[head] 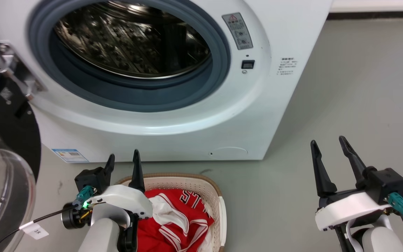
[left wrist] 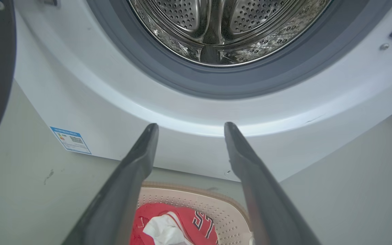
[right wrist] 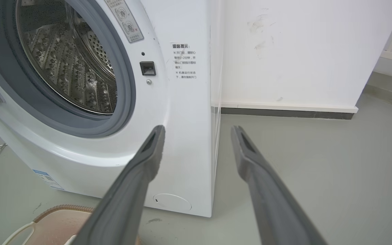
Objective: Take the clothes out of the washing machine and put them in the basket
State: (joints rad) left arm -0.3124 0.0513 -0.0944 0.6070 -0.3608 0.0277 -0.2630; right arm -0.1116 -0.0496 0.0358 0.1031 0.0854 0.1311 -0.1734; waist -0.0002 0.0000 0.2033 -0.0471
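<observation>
**Left gripper** [head: 124,154]: two long dark fingers spread to a moderate gap, with nothing held between them. The tips point at the lower front panel of the washing machine.

**Right gripper** [head: 327,140]: fingers parted to about the same width, also holding nothing. It hangs over the grey floor [head: 362,87].

**Basket** [head: 215,190]: cream, perforated, with a brown woven-look rim. It stands on the floor directly below the left gripper and reaches out to that gripper's right. It is well apart from the right gripper, on its left side.

**Clothes** [head: 173,217]: red fabric with white lining, stripe trim and white block letters, heaped inside the basket. In the left wrist view they lie beneath that gripper, between its two fingers.

**Washing machine** [head: 257,105]: white front-loader ahead of both grippers. It is close beyond the left gripper's fingertips, and forward and to the left of the right gripper.

**Seal** [head: 219,59]: a grey rubber ring above and beyond the left gripper's tips.

**Drum** [left wrist: 216,27]: shiny perforated steel inside the seal.

**Door** [head: 5,140]: black-rimmed glass porthole, swung open to the left of the left gripper.

**Energy label** [head: 70,155]: blue-edged, on the machine's lower front, just left of the left gripper's tips.

**Wall** [right wrist: 301,51]: white, with a dark skirting strip, far ahead of the right gripper and to the right of the machine.
</observation>
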